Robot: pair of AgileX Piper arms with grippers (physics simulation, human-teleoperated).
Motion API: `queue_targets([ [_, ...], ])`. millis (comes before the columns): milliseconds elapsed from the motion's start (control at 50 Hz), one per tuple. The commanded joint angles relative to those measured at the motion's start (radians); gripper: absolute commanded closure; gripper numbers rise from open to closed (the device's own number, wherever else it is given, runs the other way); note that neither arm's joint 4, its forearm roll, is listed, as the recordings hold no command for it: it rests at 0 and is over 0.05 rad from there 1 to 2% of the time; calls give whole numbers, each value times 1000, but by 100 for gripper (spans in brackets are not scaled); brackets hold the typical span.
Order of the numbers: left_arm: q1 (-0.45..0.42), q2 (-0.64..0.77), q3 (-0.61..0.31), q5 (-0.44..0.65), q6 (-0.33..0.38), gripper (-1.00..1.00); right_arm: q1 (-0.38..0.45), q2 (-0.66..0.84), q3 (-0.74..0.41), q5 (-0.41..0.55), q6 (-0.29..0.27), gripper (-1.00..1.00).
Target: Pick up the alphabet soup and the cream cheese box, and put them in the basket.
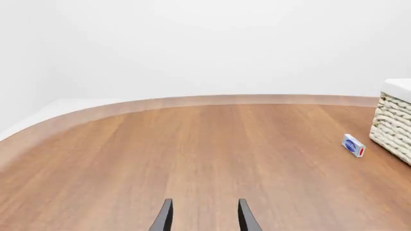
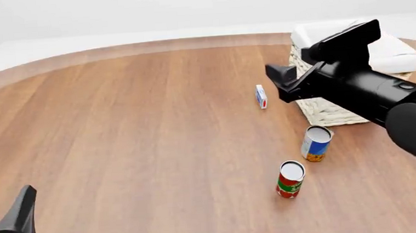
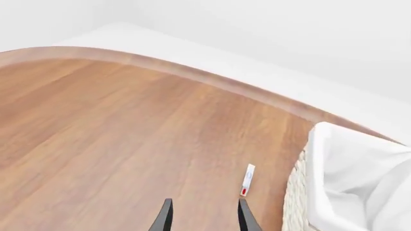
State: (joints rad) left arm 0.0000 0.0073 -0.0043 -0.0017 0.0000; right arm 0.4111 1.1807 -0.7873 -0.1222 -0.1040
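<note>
While right hand (image 3: pixel 203 217) hovers agape — cream cheese box (image 3: pixel 248 179) near basket (image 3: pixel 347 183).

Cream cheese box (image 1: pixel 353 145) beside basket (image 1: pixel 393 124)

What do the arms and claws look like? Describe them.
Right arm: glossy black, thick cylindrical links with a boxy block near the wrist; no cables or markings visible. Left claw and right claw: thin, dark grey-black tapered fingers, plain and unmarked.
</note>
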Motion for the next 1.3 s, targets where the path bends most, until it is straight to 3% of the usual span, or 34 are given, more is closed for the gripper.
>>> queue_targets([
  [20, 0, 0, 0, 0, 0, -100, -31, 93, -51, -26, 13, -100],
  [600, 0, 0, 0, 0, 0, -100, -89, 330, -189, -102, 42, -100],
  [1300, 0, 0, 0, 0, 0, -100, -148, 617, -404, -114, 62, -100],
])
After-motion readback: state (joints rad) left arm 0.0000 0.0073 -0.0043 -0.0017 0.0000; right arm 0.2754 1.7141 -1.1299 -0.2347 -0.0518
